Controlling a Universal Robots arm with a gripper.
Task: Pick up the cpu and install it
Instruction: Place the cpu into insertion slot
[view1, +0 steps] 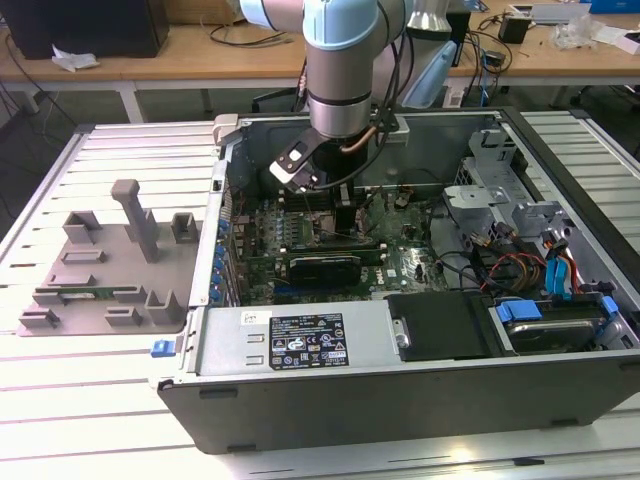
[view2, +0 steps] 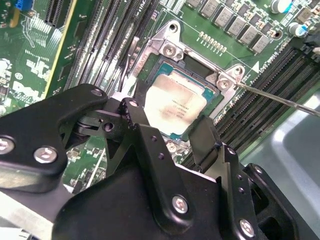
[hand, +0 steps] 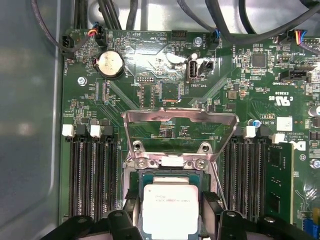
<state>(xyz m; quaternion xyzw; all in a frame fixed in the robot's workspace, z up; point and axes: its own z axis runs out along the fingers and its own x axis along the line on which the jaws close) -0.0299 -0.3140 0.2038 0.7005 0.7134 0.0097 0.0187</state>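
The cpu (view2: 177, 107), a small square chip with a silver-grey top, lies level in the socket on the green motherboard (view1: 405, 262). My gripper (view2: 170, 120) hangs straight over it. Its two black fingers (view2: 142, 132) stand apart at opposite edges of the chip. In the first wrist view the cpu (hand: 170, 207) sits between the same fingers (hand: 131, 207), with my gripper (hand: 171, 210) part open around it. The socket's metal load plate (hand: 180, 120) stands flipped open beyond the chip. In the exterior view my gripper (view1: 345, 215) reaches down into the open computer case (view1: 400, 390).
A thin socket lever wire (view2: 280, 97) sticks out beside the socket. Memory slots (hand: 92, 175) flank it on both sides. A grey slotted fixture tray (view1: 100, 270) lies at the exterior view's left. Cables and drive bays (view1: 540, 270) crowd the case's right side.
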